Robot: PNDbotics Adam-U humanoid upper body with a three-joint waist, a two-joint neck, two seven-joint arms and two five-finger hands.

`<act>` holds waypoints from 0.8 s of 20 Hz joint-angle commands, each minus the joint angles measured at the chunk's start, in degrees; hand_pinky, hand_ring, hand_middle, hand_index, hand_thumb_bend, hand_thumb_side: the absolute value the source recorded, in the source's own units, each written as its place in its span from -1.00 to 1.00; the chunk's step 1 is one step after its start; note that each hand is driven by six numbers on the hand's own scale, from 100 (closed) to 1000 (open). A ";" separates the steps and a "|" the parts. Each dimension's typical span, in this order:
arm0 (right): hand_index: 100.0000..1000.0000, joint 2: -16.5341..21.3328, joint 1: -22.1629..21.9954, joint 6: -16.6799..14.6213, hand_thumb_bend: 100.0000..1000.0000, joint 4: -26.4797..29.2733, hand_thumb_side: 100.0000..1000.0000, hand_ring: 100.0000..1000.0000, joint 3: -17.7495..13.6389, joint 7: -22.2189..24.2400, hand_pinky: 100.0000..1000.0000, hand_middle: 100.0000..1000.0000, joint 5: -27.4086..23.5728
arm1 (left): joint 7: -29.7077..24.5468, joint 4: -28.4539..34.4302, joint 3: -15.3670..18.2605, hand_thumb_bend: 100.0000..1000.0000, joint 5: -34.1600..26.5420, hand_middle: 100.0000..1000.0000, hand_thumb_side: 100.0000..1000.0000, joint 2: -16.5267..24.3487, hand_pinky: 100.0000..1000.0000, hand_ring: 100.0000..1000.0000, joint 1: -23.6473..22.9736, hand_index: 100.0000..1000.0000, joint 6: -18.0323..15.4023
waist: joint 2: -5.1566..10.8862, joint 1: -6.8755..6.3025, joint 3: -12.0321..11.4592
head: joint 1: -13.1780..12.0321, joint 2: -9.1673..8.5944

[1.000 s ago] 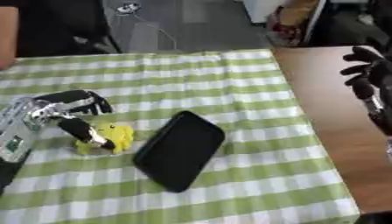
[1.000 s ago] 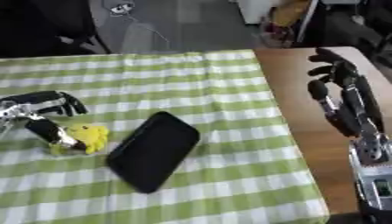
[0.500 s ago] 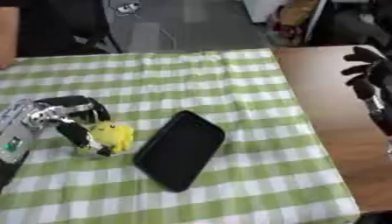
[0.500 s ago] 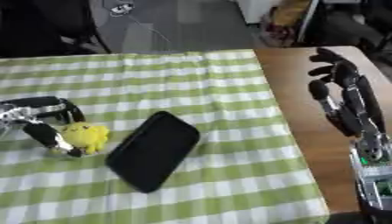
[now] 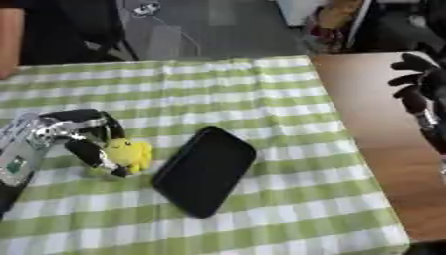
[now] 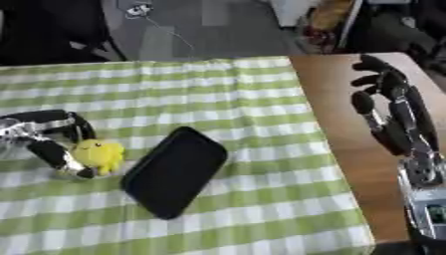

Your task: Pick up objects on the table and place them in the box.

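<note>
A small yellow plush toy lies on the green-and-white checked tablecloth at the left. My left hand comes in from the left edge and curls round the toy, fingers over its top and thumb below it. A flat black rounded-rectangle object lies diagonally just right of the toy, apart from the hand. My right hand hangs open over the bare wooden surface at the right, fingers pointing up, touching nothing. No box shows in either view.
The brown wooden tabletop runs along the right of the cloth. Beyond the far edge are dark chair legs and a cable on the grey floor. A person's sleeve and arm show at the far left corner.
My left hand has closed further round the yellow toy, fingers curling down over it. The black object and my right hand have stayed put.
</note>
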State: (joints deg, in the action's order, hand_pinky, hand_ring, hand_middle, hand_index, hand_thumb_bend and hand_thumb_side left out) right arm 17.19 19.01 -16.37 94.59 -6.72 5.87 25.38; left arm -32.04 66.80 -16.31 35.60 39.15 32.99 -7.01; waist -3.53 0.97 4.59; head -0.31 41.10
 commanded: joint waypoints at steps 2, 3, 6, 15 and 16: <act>0.85 1.24 0.62 -0.08 0.25 0.94 1.00 0.29 0.00 0.13 0.05 0.50 -0.29 | 0.99 0.43 -0.21 0.95 -0.09 0.16 -0.18 -0.05 0.34 0.07 1.43 0.41 -0.30 | 0.65 -0.02 0.06 | -0.42 -0.31; 0.85 1.25 0.63 -0.09 0.25 0.93 1.00 0.29 0.01 0.16 0.05 0.50 -0.29 | 1.15 0.42 -0.31 0.95 -0.14 0.17 -0.18 -0.24 0.34 0.07 1.50 0.42 -0.36 | 0.65 -0.01 0.05 | -0.41 -0.31; 0.85 1.25 0.68 -0.11 0.25 0.95 1.00 0.29 0.01 0.17 0.05 0.50 -0.30 | 1.61 0.64 -0.67 0.90 -0.22 0.06 -0.17 -0.76 0.32 -0.01 1.70 0.33 -0.61 | 0.66 -0.01 0.11 | -0.50 -0.34; 0.85 1.31 0.79 -0.14 0.25 0.95 1.00 0.29 0.05 0.23 0.06 0.50 -0.31 | 0.48 0.33 -1.48 0.85 0.18 0.02 -0.22 -1.08 0.33 -0.04 1.82 0.29 -1.09 | 0.57 -0.03 0.12 | -0.62 -0.25; 0.85 1.31 0.81 -0.15 0.25 0.95 1.00 0.29 0.07 0.25 0.05 0.50 -0.32 | 0.12 0.17 -1.64 0.82 0.37 0.01 -0.22 -0.95 0.34 -0.04 1.88 0.28 -1.18 | 0.56 -0.06 0.13 | -0.65 -0.27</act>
State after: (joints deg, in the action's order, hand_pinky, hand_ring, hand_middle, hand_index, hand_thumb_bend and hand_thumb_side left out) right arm 17.19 19.03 -16.40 94.59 -6.51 5.92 25.38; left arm -31.49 66.67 -18.00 35.74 37.05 33.62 -8.05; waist -3.54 0.99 4.64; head -0.48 41.10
